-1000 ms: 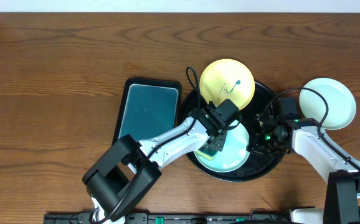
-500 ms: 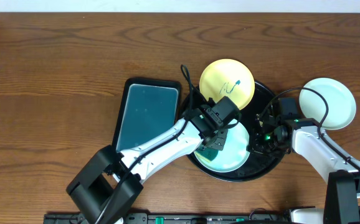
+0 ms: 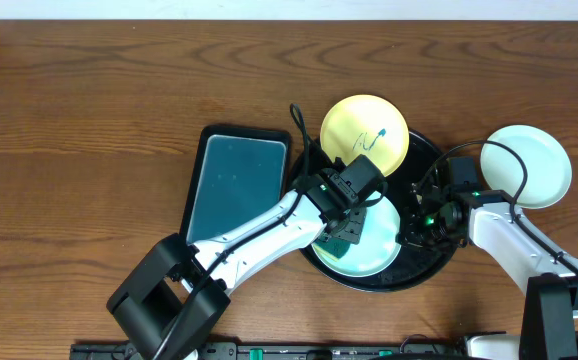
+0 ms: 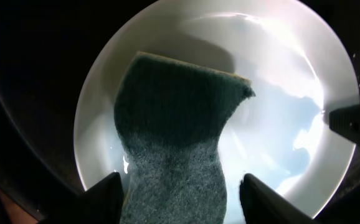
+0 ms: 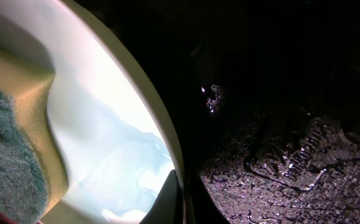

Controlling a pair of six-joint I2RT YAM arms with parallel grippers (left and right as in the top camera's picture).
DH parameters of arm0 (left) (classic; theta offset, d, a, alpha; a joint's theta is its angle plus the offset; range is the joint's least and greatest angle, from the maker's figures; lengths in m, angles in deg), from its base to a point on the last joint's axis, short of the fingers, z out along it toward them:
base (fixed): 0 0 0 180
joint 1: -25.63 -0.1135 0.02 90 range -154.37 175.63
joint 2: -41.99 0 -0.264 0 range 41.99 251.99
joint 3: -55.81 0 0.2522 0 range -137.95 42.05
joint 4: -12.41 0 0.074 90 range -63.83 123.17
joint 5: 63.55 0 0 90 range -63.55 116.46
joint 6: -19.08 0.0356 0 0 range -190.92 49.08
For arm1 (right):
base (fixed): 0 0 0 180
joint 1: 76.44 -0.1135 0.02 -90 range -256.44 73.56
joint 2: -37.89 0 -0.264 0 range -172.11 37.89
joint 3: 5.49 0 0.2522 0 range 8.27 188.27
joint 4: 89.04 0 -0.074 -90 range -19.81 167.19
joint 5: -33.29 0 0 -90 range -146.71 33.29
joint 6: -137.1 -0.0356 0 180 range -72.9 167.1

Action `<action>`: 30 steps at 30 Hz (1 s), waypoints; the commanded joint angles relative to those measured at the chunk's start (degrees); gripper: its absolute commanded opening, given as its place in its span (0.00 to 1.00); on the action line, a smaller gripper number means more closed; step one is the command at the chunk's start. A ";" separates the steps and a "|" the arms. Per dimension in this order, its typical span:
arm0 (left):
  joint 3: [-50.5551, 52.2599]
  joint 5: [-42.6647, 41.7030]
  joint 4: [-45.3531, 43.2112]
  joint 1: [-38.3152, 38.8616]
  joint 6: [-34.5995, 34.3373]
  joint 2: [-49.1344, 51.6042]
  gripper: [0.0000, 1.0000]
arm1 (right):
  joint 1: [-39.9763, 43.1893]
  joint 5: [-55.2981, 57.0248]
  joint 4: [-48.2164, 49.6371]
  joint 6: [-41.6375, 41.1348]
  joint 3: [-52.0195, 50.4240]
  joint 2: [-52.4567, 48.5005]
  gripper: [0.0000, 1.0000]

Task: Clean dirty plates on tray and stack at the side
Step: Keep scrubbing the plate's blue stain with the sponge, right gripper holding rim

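Note:
A pale mint plate (image 3: 369, 250) lies on the glossy black tray (image 3: 424, 265). A dark green sponge (image 4: 174, 137) rests flat in this plate (image 4: 279, 112). My left gripper (image 3: 347, 228) hovers just above it, open, one finger (image 4: 102, 202) close to the sponge's left edge and the other (image 4: 264, 202) clear of its right edge. My right gripper (image 3: 411, 225) is shut on the plate's right rim (image 5: 167, 137). A yellow plate (image 3: 365, 135) with a teal scribble leans on the tray's far rim. A second mint-white plate (image 3: 526, 165) sits on the wood to the right.
A rectangular teal tray (image 3: 237, 185) lies just left of the black tray, under the left arm. Brown wood tabletop (image 3: 89, 130) stretches to the left and back. The black tray's floor (image 5: 279, 124) looks wet and speckled beside the plate.
The left arm's elbow has swung left and down toward the table's front edge, and its gripper risen slightly over the mint plate. The right arm and the plates have not moved.

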 commanded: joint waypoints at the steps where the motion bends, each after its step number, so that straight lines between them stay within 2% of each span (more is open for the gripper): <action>1: 0.59 0.35 -0.02 -0.13 0.15 0.39 0.64 | -0.02 1.51 -0.70 0.07 -0.37 -0.28 0.01; 14: 0.96 0.33 -1.20 -0.13 0.15 5.51 0.64 | -0.02 1.51 -0.85 0.07 -0.37 -0.28 0.01; 30: 0.98 0.35 -1.57 1.53 0.15 5.88 0.64 | -0.02 1.51 -0.85 0.04 -0.37 -0.28 0.01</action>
